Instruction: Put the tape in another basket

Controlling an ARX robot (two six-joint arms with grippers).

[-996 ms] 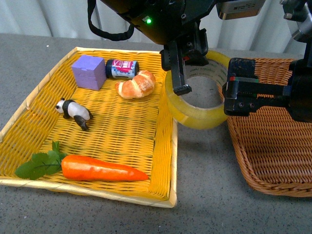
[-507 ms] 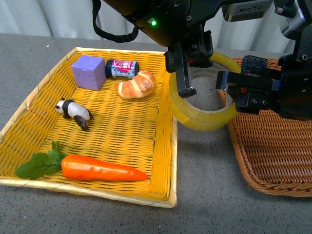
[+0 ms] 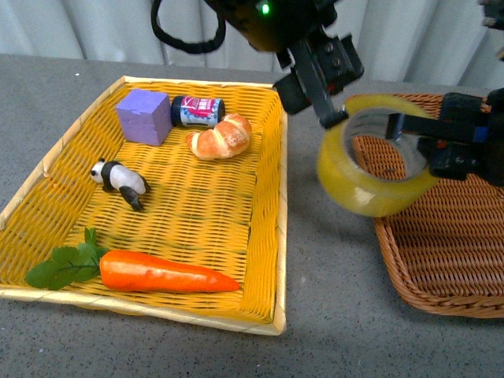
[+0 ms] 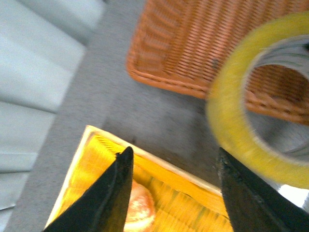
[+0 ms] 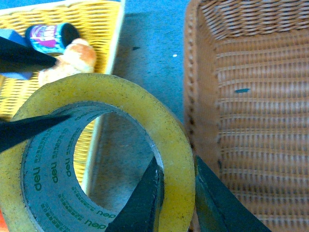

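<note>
The tape (image 3: 368, 186), a wide yellowish roll with a printed core, hangs tilted in the air over the left rim of the brown wicker basket (image 3: 453, 256). My right gripper (image 3: 413, 146) is shut on the roll's right wall, one finger inside the ring and one outside, as the right wrist view shows (image 5: 176, 169). The tape (image 5: 104, 94) fills that view, beside the basket (image 5: 251, 121). My left gripper (image 3: 345, 94) is open and empty, just above and left of the roll. In the left wrist view its fingers (image 4: 174, 154) are spread, with the tape (image 4: 231, 130) and basket (image 4: 193, 43) beyond them.
The yellow woven tray (image 3: 279, 236) lies to the left. It holds a carrot (image 3: 165, 273), a panda figure (image 3: 118, 179), a croissant (image 3: 220, 135), a purple block (image 3: 143, 116) and a small can (image 3: 197, 110). A strip of grey table separates tray and basket.
My left gripper has let go of the tape. My right gripper has closed on the roll and carried it right, from the tray's edge to the basket's left rim.
</note>
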